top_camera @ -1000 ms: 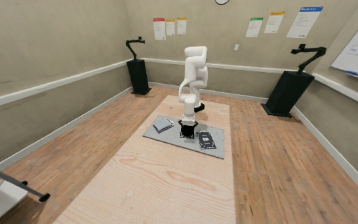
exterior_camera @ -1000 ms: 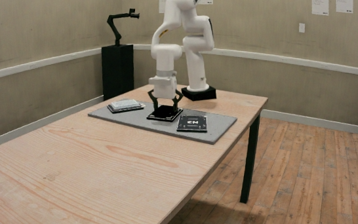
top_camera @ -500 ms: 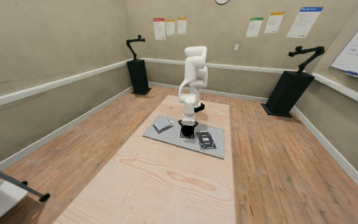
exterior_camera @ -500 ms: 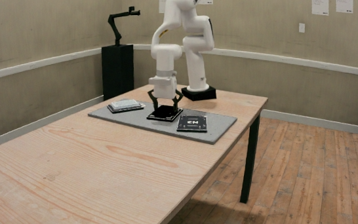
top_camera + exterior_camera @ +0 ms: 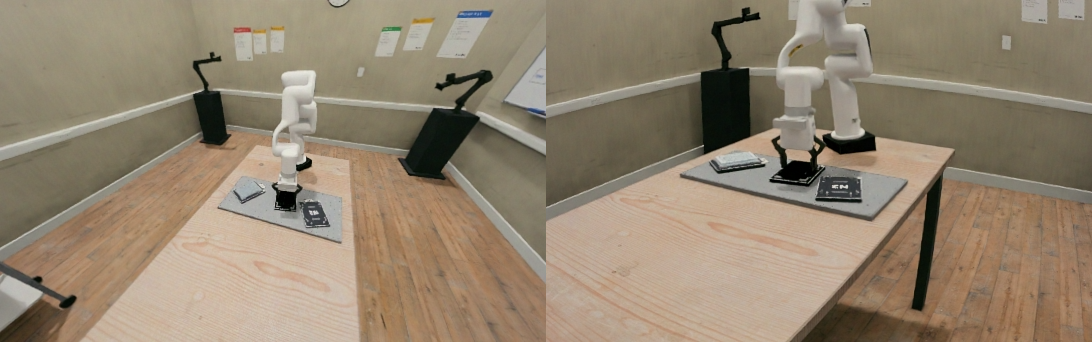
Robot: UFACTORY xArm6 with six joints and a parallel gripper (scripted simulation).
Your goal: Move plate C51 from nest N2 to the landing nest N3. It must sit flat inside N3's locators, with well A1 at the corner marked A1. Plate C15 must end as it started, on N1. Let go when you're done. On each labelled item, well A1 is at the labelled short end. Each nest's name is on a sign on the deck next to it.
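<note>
A grey deck (image 5: 257, 210) lies on the wooden table. A dark flat plate (image 5: 797, 173) sits at its middle, also seen in the top view (image 5: 285, 200). My gripper (image 5: 797, 162) points straight down over this plate with its fingers spread wide, one at each side of the plate. It stands open and is not clamping the plate. A pale plate (image 5: 737, 160) (image 5: 248, 190) rests on the left nest. A dark flat item with white lettering (image 5: 839, 188) lies at the right end of the deck (image 5: 314, 213). The labels and signs are too small to read.
The arm's black base (image 5: 849, 142) stands on the table just behind the deck. Two black pedestals with camera arms (image 5: 211, 116) (image 5: 440, 142) stand on the floor by the walls, far from the table.
</note>
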